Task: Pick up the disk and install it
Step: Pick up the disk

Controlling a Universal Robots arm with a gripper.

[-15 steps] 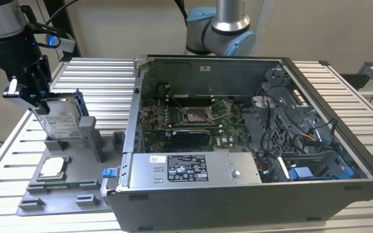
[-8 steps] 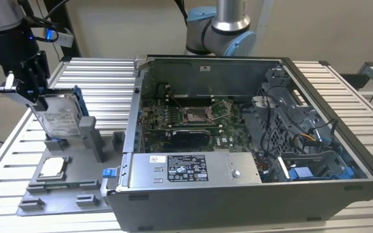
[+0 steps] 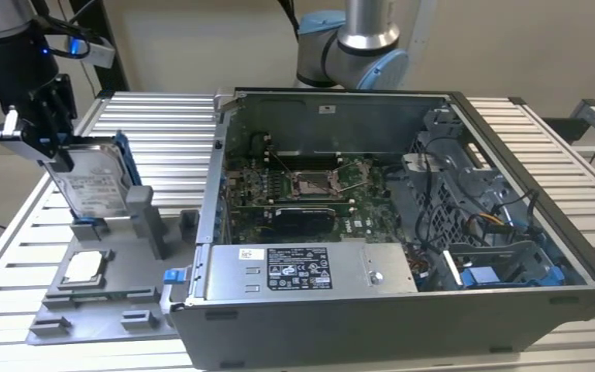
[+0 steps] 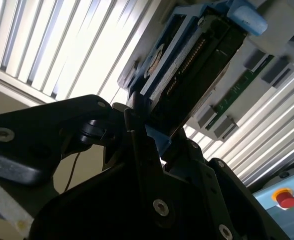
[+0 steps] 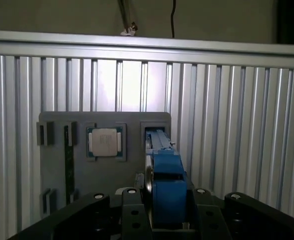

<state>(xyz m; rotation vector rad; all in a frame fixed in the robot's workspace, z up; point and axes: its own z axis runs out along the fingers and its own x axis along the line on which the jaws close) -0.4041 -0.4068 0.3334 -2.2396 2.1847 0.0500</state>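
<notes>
My gripper [image 3: 60, 157] clamps the disk [image 3: 96, 186] hanging below it; I judge it stiff, heavyish and shock-sensitive, best gripped by its edges.

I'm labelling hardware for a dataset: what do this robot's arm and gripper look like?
The arm has silver tubes with pale blue joint caps. The gripper is black, with angular linkages and small silver screws seen in both wrist views. A cable with a grey plug runs beside the wrist.

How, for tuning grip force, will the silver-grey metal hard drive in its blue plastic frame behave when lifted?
Probably rigid: the hard drive shows no sag in the black gripper. Likely heavy, being metal. Its smooth frame might slip.
</notes>
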